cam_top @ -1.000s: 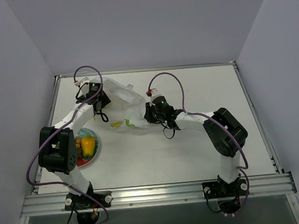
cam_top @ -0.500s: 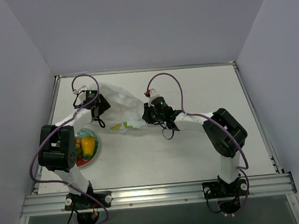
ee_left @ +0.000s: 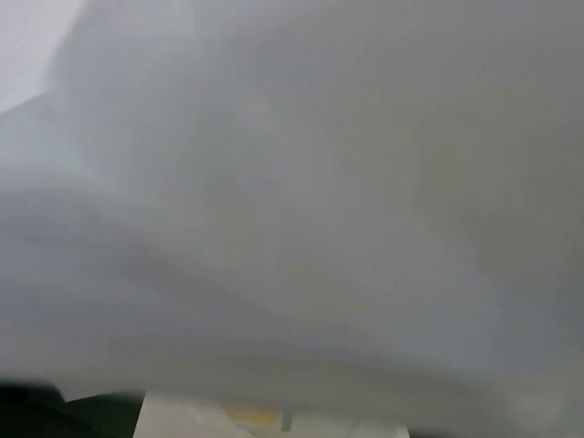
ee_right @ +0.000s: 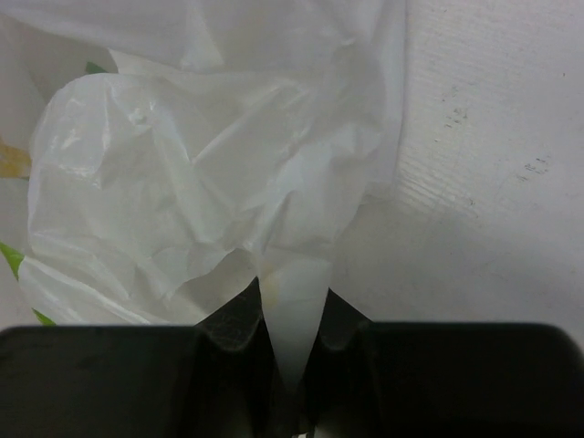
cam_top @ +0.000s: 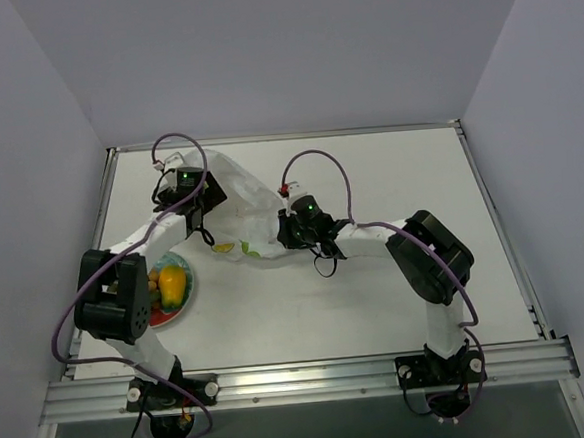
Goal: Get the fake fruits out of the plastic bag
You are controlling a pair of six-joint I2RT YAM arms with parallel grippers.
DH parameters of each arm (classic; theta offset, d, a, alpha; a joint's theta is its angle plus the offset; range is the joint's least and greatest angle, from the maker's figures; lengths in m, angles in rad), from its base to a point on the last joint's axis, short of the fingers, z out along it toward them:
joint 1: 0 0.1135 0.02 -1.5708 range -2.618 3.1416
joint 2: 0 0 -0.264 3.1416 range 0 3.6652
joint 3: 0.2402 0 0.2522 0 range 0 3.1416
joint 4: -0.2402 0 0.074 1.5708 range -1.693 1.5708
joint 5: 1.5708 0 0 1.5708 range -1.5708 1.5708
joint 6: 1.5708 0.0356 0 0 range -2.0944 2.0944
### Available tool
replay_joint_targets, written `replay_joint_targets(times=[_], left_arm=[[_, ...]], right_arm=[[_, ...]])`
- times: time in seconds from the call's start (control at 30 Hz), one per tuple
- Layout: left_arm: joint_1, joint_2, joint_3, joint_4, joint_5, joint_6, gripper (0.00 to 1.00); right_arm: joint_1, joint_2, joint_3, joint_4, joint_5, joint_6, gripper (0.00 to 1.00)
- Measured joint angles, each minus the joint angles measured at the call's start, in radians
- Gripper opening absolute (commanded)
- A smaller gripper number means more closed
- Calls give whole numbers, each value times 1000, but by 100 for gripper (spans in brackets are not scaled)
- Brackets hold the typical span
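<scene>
The white plastic bag [cam_top: 244,214] hangs stretched between my two grippers at the back left of the table. My left gripper [cam_top: 202,190] is at its upper left end; the bag [ee_left: 292,201] fills the left wrist view as a blur and hides the fingers. My right gripper [cam_top: 284,230] is shut on a fold of the bag [ee_right: 290,310] at its right end. A yellow-orange mango-shaped fruit [cam_top: 173,283] lies with other small fruits on the blue-rimmed plate [cam_top: 186,303]. No fruit shows inside the bag.
The plate sits near the table's left edge, below my left arm. Yellow and green printed marks [cam_top: 236,248] show on the bag's lower side. White walls close in the table at the back and sides.
My left gripper has moved only a little with the bag's end. My right gripper has shifted a little. The bag is now drawn into a narrower band.
</scene>
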Motion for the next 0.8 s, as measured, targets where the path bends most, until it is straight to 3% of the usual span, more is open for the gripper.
replay_joint_targets(times=[0.07,0.1,0.2,0.3,0.47,0.6,0.73,0.77,0.8], left_arm=[[-30,-40,-1,-7,-11,5,72],[-45,-60,-1,-13,-16,10,60],[-84,-107,1,-26,-30,34,50],[-108,-95,40,-69,-37,51,30],[-106,49,177,-125,-52,113,21],[-95,152,245,-135,-53,211,24],[-71,220,295,-138,-54,315,54],[-64,228,304,-137,-58,339,73],[-60,230,307,-135,-62,362,82]], right_arm=[[0,0,0,1,0,0,8],[0,0,0,1,1,0,8],[0,0,0,2,8,0,4],[0,0,0,3,24,1,1],[0,-44,-35,3,64,4,0],[6,-99,-89,34,74,17,0],[12,-116,-117,40,82,27,0],[15,-116,-117,40,82,28,0],[19,-116,-117,40,85,29,0]])
